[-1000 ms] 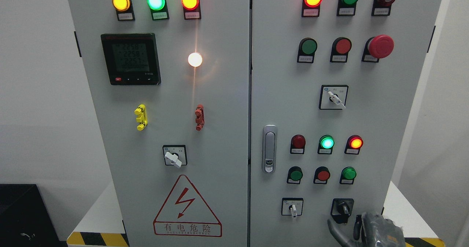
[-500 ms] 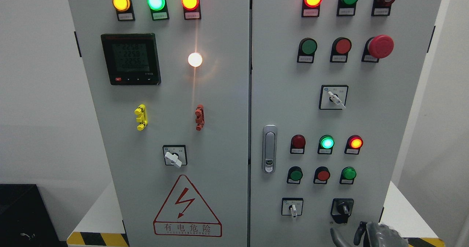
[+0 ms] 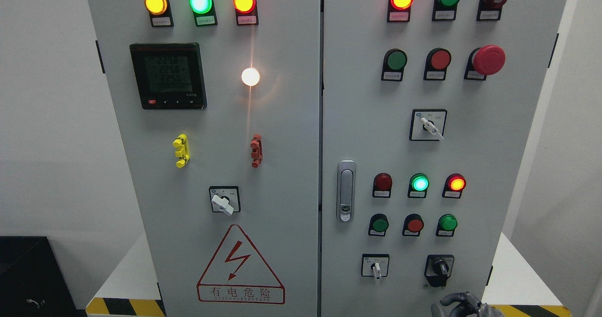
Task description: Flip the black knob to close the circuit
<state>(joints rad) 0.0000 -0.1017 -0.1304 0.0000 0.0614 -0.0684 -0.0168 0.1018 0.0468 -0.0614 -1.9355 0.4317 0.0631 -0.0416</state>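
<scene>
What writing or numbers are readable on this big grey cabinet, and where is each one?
"有电危险": in the red warning triangle with the lightning bolt, on the left door.
Meter display: three rows of digits, roughly "2258", "2258", "2256"; blurred, so not certain.
Fine line under the Chinese warning: too small to read.
Small tags under the lamps and buttons, and the switch plates: too small to read.

Grey cabinet (image 3: 282,133) studded with lit and unlit colours

The top row on the left door has an amber lamp (image 3: 155,3), a green lamp (image 3: 200,2) and an orange-red lamp (image 3: 244,1); below them are a black meter (image 3: 168,75), a white light (image 3: 250,76), a yellow clip (image 3: 180,150) and a red clip (image 3: 256,150). The warning triangle (image 3: 240,265) is red-outlined. The mushroom button (image 3: 488,59) is red, the black knob (image 3: 440,266) sits on a black plate, and yellow-and-black stripes (image 3: 124,306) edge the base.
</scene>
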